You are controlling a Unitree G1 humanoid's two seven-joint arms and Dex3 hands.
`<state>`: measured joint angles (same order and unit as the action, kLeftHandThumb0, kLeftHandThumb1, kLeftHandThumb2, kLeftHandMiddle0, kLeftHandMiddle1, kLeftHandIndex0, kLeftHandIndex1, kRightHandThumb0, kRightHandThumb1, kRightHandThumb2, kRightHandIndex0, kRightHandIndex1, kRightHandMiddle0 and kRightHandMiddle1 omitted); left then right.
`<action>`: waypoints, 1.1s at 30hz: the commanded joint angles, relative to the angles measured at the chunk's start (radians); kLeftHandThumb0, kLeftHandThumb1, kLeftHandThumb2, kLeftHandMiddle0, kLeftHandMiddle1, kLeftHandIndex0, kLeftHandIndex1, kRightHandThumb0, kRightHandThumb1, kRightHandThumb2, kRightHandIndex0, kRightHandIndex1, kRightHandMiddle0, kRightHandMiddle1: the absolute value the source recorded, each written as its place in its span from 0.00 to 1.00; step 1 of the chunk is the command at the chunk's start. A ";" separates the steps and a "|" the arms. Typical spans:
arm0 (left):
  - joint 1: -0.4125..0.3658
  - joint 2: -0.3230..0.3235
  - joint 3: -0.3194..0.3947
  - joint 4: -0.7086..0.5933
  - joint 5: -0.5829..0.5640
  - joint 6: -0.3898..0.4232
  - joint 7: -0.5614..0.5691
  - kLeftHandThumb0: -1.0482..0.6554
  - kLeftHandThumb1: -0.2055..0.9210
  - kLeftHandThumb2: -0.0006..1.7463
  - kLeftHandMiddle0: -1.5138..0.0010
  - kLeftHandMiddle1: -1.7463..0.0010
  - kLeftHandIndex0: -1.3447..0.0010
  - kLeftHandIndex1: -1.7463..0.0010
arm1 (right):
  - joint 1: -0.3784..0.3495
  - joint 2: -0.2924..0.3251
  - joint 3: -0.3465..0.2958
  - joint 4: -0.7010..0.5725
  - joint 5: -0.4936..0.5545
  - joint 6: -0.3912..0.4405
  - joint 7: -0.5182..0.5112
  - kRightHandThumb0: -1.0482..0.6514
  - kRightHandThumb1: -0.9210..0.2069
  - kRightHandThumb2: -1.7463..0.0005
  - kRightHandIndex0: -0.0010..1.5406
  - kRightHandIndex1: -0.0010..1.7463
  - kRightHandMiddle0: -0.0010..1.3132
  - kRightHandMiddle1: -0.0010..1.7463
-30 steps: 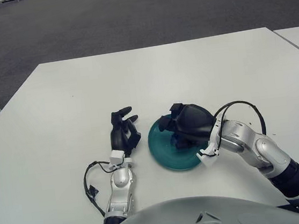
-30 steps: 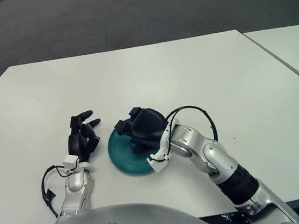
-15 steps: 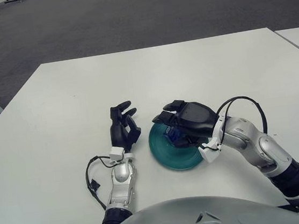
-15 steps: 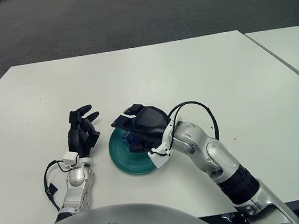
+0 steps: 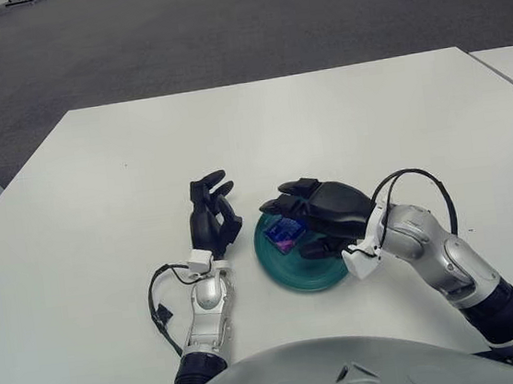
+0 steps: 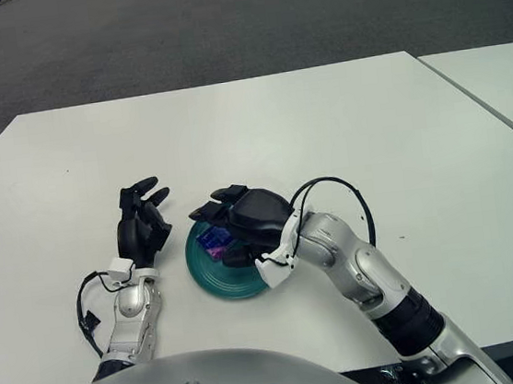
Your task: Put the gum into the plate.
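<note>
With the gum [image 5: 286, 235] lying in the left part of the plate [image 5: 296, 275] on the counter [image 5: 351, 126], the right hand [image 5: 322, 212], held palm-down over the plate with fingers apart and empty, is best lifted straight up, while the left hand [image 5: 211, 217] is positioned just left of the plate, fingers relaxed.

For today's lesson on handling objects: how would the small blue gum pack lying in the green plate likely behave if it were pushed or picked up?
The gum pack looks small and flat, so it is probably light and would slide, not roll. It lies in the shallow plate, whose raised rim might stop a push. The right hand hovers over it with fingers spread; its boxy shape suggests it is fairly stiff to pinch.
</note>
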<state>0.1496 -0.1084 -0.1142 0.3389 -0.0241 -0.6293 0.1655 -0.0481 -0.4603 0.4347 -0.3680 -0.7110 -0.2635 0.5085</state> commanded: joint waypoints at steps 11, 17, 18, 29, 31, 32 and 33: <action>0.090 -0.022 0.001 -0.030 0.063 0.095 0.023 0.11 1.00 0.54 0.81 0.44 0.98 0.30 | 0.129 0.191 -0.203 0.159 0.250 0.031 -0.330 0.05 0.00 0.43 0.17 0.02 0.00 0.31; 0.102 -0.013 -0.001 -0.063 0.082 0.123 0.029 0.10 1.00 0.54 0.80 0.37 0.97 0.27 | 0.144 0.293 -0.310 0.252 0.420 0.002 -0.451 0.08 0.00 0.46 0.21 0.03 0.00 0.37; 0.105 -0.010 -0.002 -0.069 0.084 0.125 0.026 0.09 1.00 0.54 0.80 0.35 0.96 0.26 | 0.145 0.303 -0.322 0.266 0.442 -0.002 -0.459 0.09 0.00 0.47 0.22 0.03 0.00 0.38; 0.176 0.014 -0.005 -0.143 0.029 0.219 -0.057 0.09 1.00 0.57 0.78 0.34 0.89 0.23 | 0.313 0.375 -0.398 0.315 0.610 0.008 -0.486 0.16 0.00 0.52 0.30 0.07 0.00 0.46; 0.189 0.017 -0.001 -0.156 0.013 0.237 -0.075 0.11 1.00 0.58 0.78 0.35 0.88 0.24 | 0.328 0.380 -0.401 0.329 0.630 0.015 -0.482 0.16 0.00 0.53 0.32 0.08 0.00 0.46; 0.197 0.021 0.002 -0.165 0.005 0.246 -0.084 0.11 1.00 0.58 0.78 0.35 0.88 0.24 | 0.332 0.387 -0.404 0.341 0.643 0.023 -0.481 0.16 0.00 0.53 0.32 0.08 0.00 0.47; 0.203 0.024 0.005 -0.171 -0.001 0.253 -0.092 0.11 1.00 0.59 0.77 0.36 0.88 0.25 | 0.336 0.392 -0.406 0.351 0.652 0.027 -0.481 0.17 0.00 0.53 0.33 0.09 0.00 0.47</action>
<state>0.3040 -0.0995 -0.1199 0.1487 -0.0006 -0.4322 0.1014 0.2795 -0.0842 0.0442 -0.0439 -0.0953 -0.2476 0.0245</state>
